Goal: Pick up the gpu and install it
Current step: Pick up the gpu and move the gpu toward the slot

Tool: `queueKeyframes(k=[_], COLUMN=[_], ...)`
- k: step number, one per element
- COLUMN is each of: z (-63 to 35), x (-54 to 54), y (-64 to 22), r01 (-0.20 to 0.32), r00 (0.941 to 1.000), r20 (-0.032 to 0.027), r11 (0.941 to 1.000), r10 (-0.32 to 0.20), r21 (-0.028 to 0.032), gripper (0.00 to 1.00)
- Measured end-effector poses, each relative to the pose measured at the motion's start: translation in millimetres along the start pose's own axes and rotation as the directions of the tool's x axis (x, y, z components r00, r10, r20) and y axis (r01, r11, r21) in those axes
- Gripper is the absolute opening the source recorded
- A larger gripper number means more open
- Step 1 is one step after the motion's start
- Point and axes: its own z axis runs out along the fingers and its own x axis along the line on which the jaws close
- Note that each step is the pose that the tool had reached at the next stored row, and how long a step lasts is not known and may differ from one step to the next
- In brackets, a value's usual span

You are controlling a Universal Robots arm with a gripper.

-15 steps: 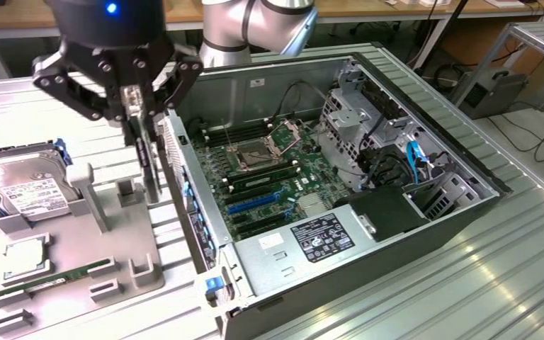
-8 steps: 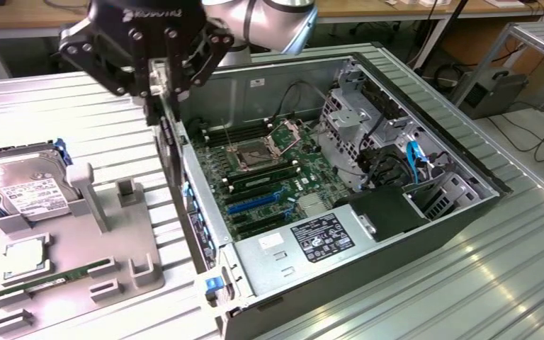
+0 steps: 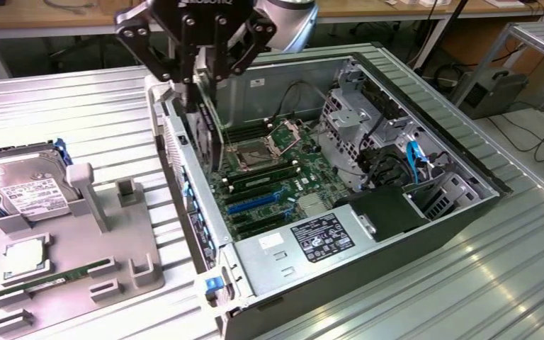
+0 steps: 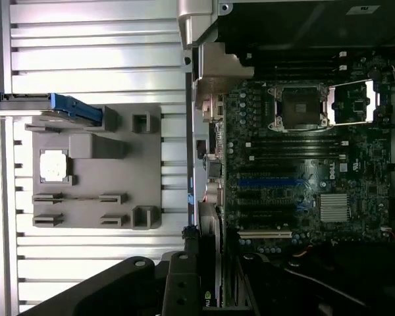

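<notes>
The gpu (image 3: 204,138) is a thin dark card hanging upright, edge down, over the near-left side of the open computer case (image 3: 442,120). My gripper (image 3: 201,95) is shut on its upper edge, just above the case's rear wall. In the wrist view the gpu (image 4: 210,263) appears edge-on between my fingers (image 4: 178,289), beside the motherboard (image 4: 296,164). The blue expansion slot (image 4: 270,182) lies free on the board, a short way from the card's lower edge. That blue slot (image 3: 253,203) sits below and to the exterior view's right of the card.
A grey fixture plate (image 3: 111,241) on the exterior view's left holds a silver hard drive (image 3: 26,188), a square processor chip (image 3: 26,255) and a green memory stick (image 3: 54,280). Inside the case are the open processor socket (image 3: 253,156), drive cages (image 3: 357,120) and the power supply (image 3: 319,237).
</notes>
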Motion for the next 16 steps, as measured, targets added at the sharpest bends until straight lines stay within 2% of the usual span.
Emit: queueKeyframes(k=[4,10,16], z=[2.7,13.9,27.0], x=[-18.0,-48.1,-82.0], y=[0.3,3.2,12.6], r01=[0.0,0.0,0.0], r00=[1.0,1.0,1.0], r20=[-0.0026,-0.0043,-0.0065], r11=[1.0,1.0,1.0], r10=[0.0,0.0,0.0], r21=[0.0003,0.002,0.0023], gripper=[0.26,0.26,0.26])
